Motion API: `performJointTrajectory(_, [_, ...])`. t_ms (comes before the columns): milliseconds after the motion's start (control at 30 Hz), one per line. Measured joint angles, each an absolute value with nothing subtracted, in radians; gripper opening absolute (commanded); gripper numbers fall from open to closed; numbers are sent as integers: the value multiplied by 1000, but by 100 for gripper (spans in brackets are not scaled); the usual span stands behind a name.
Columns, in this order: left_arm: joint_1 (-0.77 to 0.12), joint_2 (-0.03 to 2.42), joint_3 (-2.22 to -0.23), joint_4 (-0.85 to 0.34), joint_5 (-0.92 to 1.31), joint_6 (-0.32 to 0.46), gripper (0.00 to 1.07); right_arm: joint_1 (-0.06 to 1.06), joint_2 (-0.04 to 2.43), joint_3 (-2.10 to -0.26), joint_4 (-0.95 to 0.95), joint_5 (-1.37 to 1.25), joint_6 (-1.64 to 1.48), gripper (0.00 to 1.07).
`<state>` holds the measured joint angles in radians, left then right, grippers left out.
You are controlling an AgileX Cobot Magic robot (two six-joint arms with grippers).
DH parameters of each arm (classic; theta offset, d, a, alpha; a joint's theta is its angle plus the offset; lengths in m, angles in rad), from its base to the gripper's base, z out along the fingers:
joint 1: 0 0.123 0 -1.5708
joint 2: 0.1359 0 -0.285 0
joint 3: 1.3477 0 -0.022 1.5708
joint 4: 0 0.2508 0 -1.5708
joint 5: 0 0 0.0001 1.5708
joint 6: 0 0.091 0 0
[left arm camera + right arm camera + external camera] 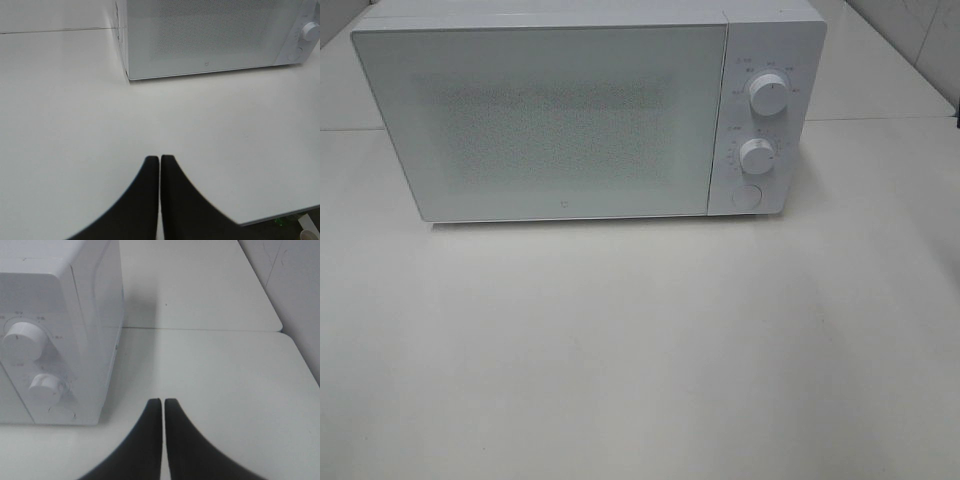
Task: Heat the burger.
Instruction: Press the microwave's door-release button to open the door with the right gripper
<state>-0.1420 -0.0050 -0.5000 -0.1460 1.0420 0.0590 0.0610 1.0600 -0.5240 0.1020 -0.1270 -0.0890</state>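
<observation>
Listing what I can see from the remote station, item by item.

1. Microwave (pixel 550 120): white, standing on the far part of the table (pixel 640 360). Its door (pixel 535 205) is shut, and the speckled window gives me no sight of the inside. The control panel is at its right end, with an upper knob (pixel 769 96), a lower knob (pixel 759 155) and a round button (pixel 747 197) below them.

2. Left gripper (pixel 160 159): its two dark fingers (pixel 142 200) are pressed together with only a hairline slit between them, and they pinch nothing. It points over bare tabletop on the near side of the microwave, toward the left front corner and well apart from it.

3. Right gripper (pixel 163 401): its dark fingers (pixel 185 445) are also pressed together with nothing between them. It sits near the microwave's right end, on the near side, with the two knobs just off to its left and bare table ahead and to the right.

4. Burger: I cannot tell where it lies, as none of my three views shows it. I therefore cannot place it relative to either pair of jaws. Neither pair holds it.

5. Table: pale, made of panels with a seam running left to right behind the microwave's right end.
</observation>
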Motion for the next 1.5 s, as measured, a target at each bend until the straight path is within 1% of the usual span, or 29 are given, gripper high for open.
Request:
performJointTrajectory(33, [-142,-5,-500,-146,1042,59,0,61,1060,-524,102,-127,-89,0])
performJointTrajectory(100, [-142,-5,-500,-146,1042,59,0,61,1125,-524,102,-243,-88,0])
performJointTrajectory(133, [-142,-5,-500,-146,1042,59,0,61,1125,-524,102,-243,-88,0])
performJointTrajectory(267, [-142,-5,-500,-146,1042,59,0,78,1201,-519,100,-377,-87,1])
performJointTrajectory(300, [-142,-5,-500,-146,1042,59,0,109,1234,-500,90,-474,-87,1])
performJointTrajectory(367, [-142,-5,-500,-146,1042,59,0,130,1254,-486,86,-525,-87,2])
performJointTrajectory(400, [-142,-5,-500,-146,1042,59,0,169,1292,-456,80,-615,-87,2])
performJointTrajectory(433, [-142,-5,-500,-146,1042,59,0,169,1292,-456,80,-615,-87,2])
performJointTrajectory(500, [-142,-5,-500,-146,1042,59,0,224,1362,-409,80,-746,-87,3])
performJointTrajectory(533, [-142,-5,-500,-146,1042,59,0,224,1362,-409,80,-746,-87,3])
performJointTrajectory(600, [-142,-5,-500,-146,1042,59,0,263,1436,-381,80,-840,-87,3])
performJointTrajectory(667, [-142,-5,-500,-146,1042,59,0,268,1459,-377,80,-861,-87,4])
performJointTrajectory(700, [-142,-5,-500,-146,1042,59,0,273,1516,-374,80,-894,-87,5])
performJointTrajectory(733, [-142,-5,-500,-146,1042,59,0,273,1516,-374,80,-894,-87,5])
performJointTrajectory(900, [-142,-5,-500,-146,1042,59,0,274,1668,-370,83,-961,-86,6])
performJointTrajectory(1133, [-142,-5,-500,-146,1042,59,0,274,1767,-368,83,-1063,-39,7])
performJointTrajectory(1200, [-142,-5,-500,-146,1042,59,0,274,1797,-368,77,-1099,115,7])
performJointTrajectory(1233, [-142,-5,-500,-146,1042,59,0,274,1797,-368,77,-1099,115,7])
performJointTrajectory(1267, [-142,-5,-500,-146,1042,59,0,274,1811,-368,57,-1113,238,7])
performJointTrajectory(1300, [-142,-5,-500,-146,1042,59,0,274,1817,-368,45,-1119,295,7])
performJointTrajectory(1333, [-142,-5,-500,-146,1042,59,0,274,1817,-368,45,-1119,295,7])
performJointTrajectory(1367, [-142,-5,-500,-146,1042,59,0,274,1827,-368,13,-1132,443,7])
performJointTrajectory(1400, [-142,-5,-500,-146,1042,59,0,274,1831,-368,-8,-1142,513,7])
performJointTrajectory(1433, [-142,-5,-500,-146,1042,59,0,274,1831,-368,-8,-1142,513,7])
performJointTrajectory(1500, [-142,-5,-500,-146,1042,59,0,274,1854,-369,-61,-1184,691,7])
